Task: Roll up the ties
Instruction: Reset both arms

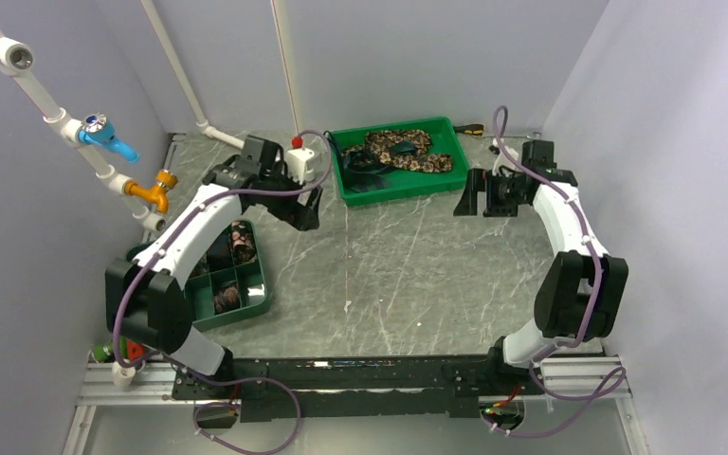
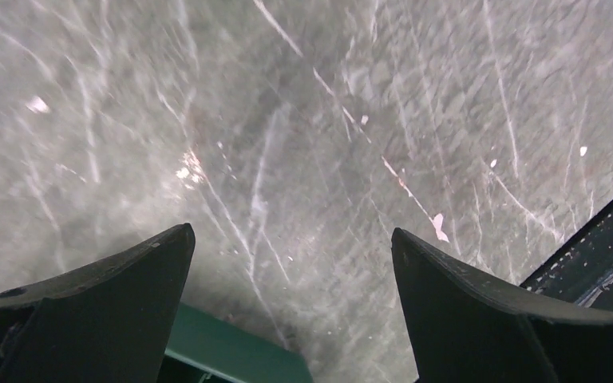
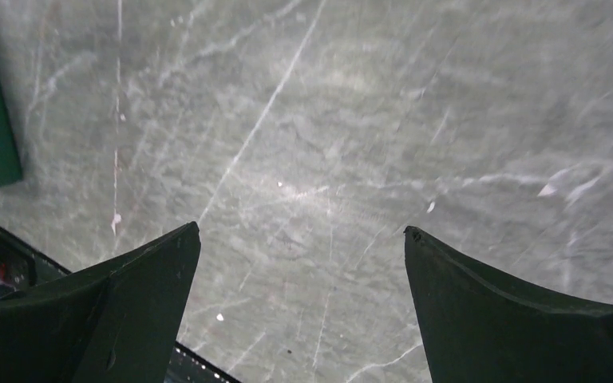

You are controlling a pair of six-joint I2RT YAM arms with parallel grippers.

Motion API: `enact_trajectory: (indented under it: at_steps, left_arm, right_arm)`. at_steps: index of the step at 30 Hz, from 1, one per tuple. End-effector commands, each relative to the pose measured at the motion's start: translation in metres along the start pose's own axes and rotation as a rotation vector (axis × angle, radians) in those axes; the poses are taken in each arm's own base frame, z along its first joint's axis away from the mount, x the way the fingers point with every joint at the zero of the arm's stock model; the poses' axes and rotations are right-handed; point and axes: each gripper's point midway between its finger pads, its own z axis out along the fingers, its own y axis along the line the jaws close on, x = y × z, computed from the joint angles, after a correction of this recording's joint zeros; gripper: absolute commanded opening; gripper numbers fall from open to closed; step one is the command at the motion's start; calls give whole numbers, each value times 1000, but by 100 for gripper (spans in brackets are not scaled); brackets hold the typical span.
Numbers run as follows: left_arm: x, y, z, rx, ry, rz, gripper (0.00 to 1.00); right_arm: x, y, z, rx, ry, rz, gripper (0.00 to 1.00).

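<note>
A tan-and-brown mottled tie (image 1: pixel 406 150) lies bunched with darker ties in a green tray (image 1: pixel 444 178) at the back centre. A green compartment box (image 1: pixel 263 294) at the left holds rolled ties (image 1: pixel 241 241). My left gripper (image 1: pixel 305 212) hangs between the box and the tray, open and empty over bare table; the left wrist view (image 2: pixel 291 231) shows marble below and a green corner (image 2: pixel 231 351). My right gripper (image 1: pixel 475 195) is open and empty just right of the tray; the right wrist view (image 3: pixel 302 227) shows bare table between the fingers.
White pipes with a blue valve (image 1: pixel 104 135) and an orange valve (image 1: pixel 152 188) run along the left wall. A white box with a red button (image 1: pixel 305 158) sits near the left wrist. A screwdriver (image 1: pixel 471 128) lies just right of the tray's back right corner. A black rail (image 1: pixel 360 374) lines the near edge.
</note>
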Motion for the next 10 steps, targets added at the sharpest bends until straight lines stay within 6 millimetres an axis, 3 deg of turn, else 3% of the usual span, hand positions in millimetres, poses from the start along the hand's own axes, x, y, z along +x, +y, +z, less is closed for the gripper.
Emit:
enact_trajectory:
  at_steps: [1,5,10]
  left_arm:
    - [12,6,19,-53,18,-104,99]
    - [25,9,30,-55,46,-121,99]
    - [10,15,26,-79,38,-103,99]
  right_arm:
    - [4,0,-2,22,-33,-71,100]
    - [25,-6,10,28,45,-16,100]
    - [20,-3,10,26,55,-29,100]
